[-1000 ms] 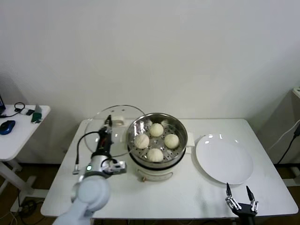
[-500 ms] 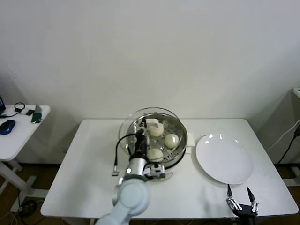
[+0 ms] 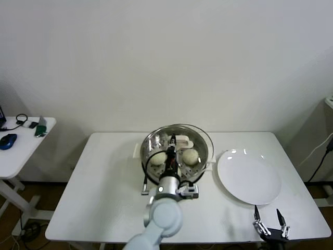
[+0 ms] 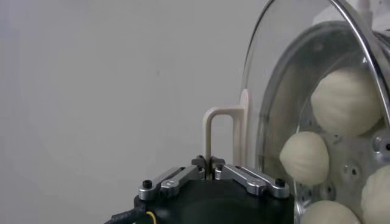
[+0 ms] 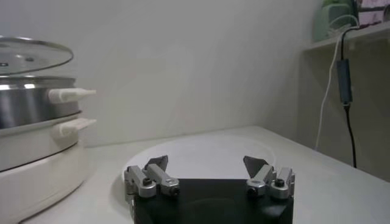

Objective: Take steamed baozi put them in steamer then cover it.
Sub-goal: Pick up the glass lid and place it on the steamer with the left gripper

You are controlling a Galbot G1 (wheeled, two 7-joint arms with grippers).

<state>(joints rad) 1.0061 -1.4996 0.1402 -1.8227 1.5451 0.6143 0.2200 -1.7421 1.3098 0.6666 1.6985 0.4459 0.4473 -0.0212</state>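
Note:
The steamer (image 3: 204,162) stands mid-table with steamed baozi inside; two (image 3: 158,158) (image 3: 190,156) show in the head view, the rest hidden behind my left arm. My left gripper (image 3: 173,140) is shut on the cream bar handle (image 4: 209,137) of the glass cover (image 3: 201,139), which hangs over the steamer, about centred on it. In the left wrist view the gripper (image 4: 209,162) pinches the handle, and several baozi (image 4: 344,100) show through the glass (image 4: 286,91). My right gripper (image 3: 269,223) waits open near the table's front right edge.
A flat white plate (image 3: 248,176) lies right of the steamer, just behind the right gripper (image 5: 207,167). A small side table (image 3: 21,140) with a mouse and cables stands off to the left. The white wall is close behind the table.
My left gripper has carried the cover rightward from the table left of the steamer to over the steamer. The right arm has stayed put.

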